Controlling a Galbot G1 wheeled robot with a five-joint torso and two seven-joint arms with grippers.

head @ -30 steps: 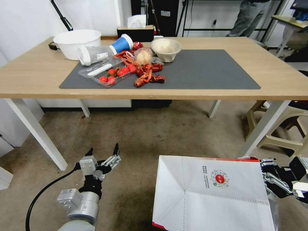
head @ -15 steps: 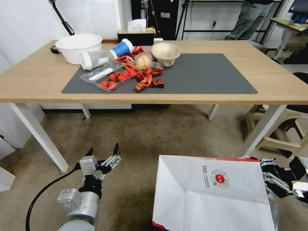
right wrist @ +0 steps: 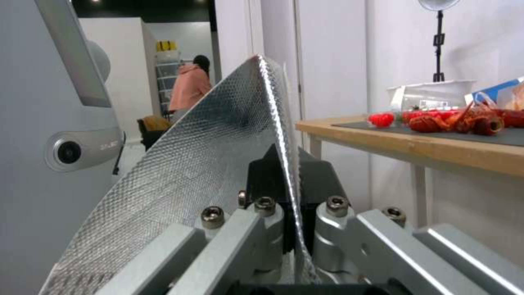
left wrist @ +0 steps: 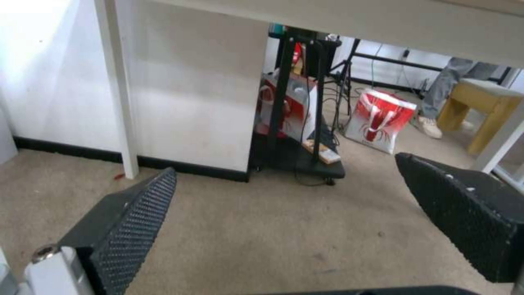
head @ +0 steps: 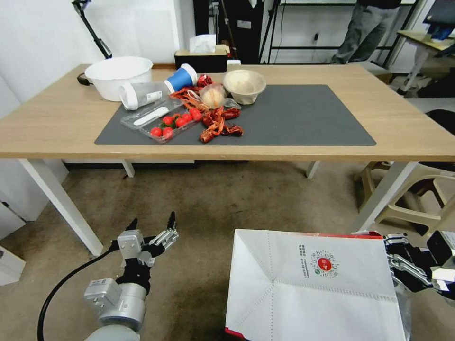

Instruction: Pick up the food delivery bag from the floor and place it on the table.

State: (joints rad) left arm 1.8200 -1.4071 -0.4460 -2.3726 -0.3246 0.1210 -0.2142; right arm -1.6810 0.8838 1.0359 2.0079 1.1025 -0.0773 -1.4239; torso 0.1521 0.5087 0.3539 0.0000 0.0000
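The food delivery bag (head: pixel 313 289), white with a red edge and a small round red logo, hangs at the lower right of the head view, in front of the table (head: pixel 57 118). My right gripper (head: pixel 395 263) is shut on the bag's right edge. In the right wrist view its jaws (right wrist: pixel 287 164) pinch the silver foil lining (right wrist: pixel 191 164). My left gripper (head: pixel 151 227) hangs open and holds nothing at the lower left, over the carpet floor (head: pixel 227 199). Its two black pads (left wrist: pixel 136 213) stand wide apart in the left wrist view.
A white basin stands beside the dark grey mat (head: pixel 303 113); the mat's left half holds tipped cups (head: pixel 142 92), a tomato tray (head: pixel 163 121), crayfish (head: pixel 218 123) and a bowl (head: pixel 244 85). White table legs (head: pixel 61 208) and a stool (head: pixel 417 194) flank the floor gap. Another red-and-white bag (left wrist: pixel 382 121) stands far off.
The whole head picture has shifted: the table sits lower in view than before, so the camera has moved. The bag and both grippers keep their places in the picture.
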